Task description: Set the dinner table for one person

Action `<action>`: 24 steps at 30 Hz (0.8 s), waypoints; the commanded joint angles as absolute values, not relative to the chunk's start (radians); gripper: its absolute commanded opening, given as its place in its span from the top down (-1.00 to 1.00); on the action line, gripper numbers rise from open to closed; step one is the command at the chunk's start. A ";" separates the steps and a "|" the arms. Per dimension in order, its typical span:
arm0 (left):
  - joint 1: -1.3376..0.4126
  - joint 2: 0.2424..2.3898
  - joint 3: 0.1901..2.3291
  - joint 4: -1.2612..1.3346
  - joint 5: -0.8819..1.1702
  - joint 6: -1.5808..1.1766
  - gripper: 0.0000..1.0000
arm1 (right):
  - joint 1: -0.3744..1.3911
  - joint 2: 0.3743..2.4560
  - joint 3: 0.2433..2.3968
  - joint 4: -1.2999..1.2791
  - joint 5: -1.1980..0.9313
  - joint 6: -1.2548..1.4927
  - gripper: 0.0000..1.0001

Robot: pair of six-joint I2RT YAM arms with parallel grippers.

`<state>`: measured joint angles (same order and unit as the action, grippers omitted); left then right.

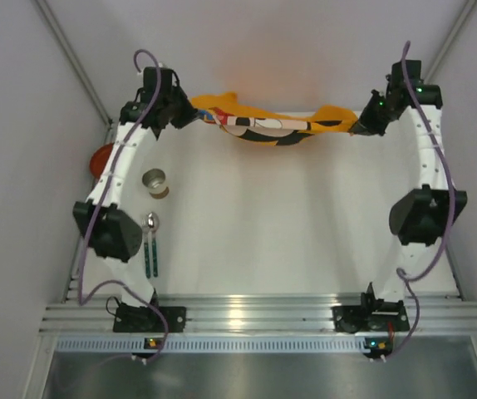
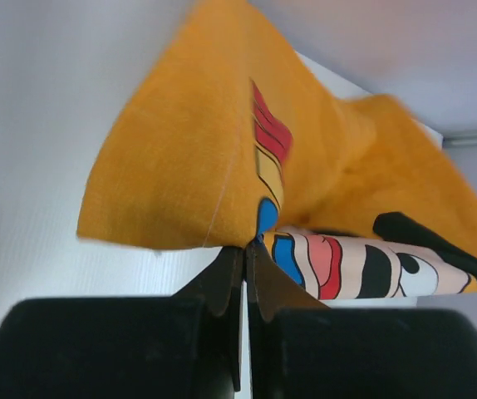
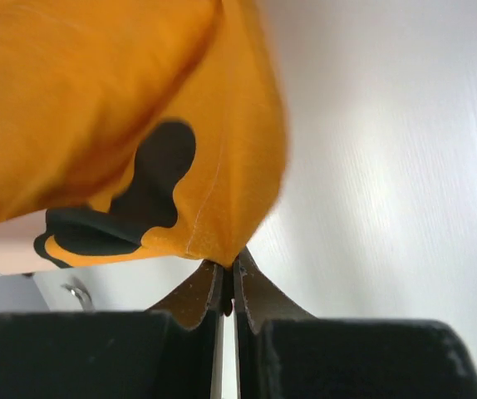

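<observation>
Pale grey walls close in a white matte rectangular desk (image 1: pixel 288 224), which fills the middle of the top view, its long axis running 9 to 3 o'clock. At 12 o'clock an orange cloth printed with a cartoon mouse (image 1: pixel 263 126) hangs stretched along that axis. The left end effector (image 2: pixel 245 249) is pressed together on one corner and the right end effector (image 3: pixel 228 266) is pinched on the opposite one.

At 9 o'clock wait a small metal cup (image 1: pixel 154 180), a steel spoon (image 1: pixel 151 223) and teal-handled cutlery (image 1: pixel 150 259), whose handles point to 6 o'clock.

The step in hand looks like laying the cloth as a placemat. Next, both arms would likely need to draw it toward 6 o'clock together, keeping it taut, lower it flat and release.
</observation>
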<state>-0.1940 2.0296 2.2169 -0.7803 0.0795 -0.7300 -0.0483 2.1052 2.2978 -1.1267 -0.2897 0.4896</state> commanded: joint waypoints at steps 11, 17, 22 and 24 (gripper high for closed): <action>-0.310 1.169 0.957 -0.499 -0.049 -0.776 1.00 | -0.038 1.236 0.947 -0.879 -0.270 0.564 1.00; -0.472 1.195 0.769 -0.589 -0.080 -0.868 1.00 | -0.040 1.247 0.556 -0.785 -0.310 0.578 1.00; -0.549 1.067 0.736 -0.698 -0.118 -0.945 1.00 | -0.046 1.126 0.552 -0.856 -0.235 0.606 1.00; -0.554 1.019 0.735 -0.751 -0.117 -0.956 1.00 | -0.046 1.088 0.595 -0.888 -0.209 0.614 1.00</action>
<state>-0.5457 1.1080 0.7200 -0.6720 -0.0719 -0.8948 -0.0376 1.1454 0.5205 -0.8799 -0.2699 0.5888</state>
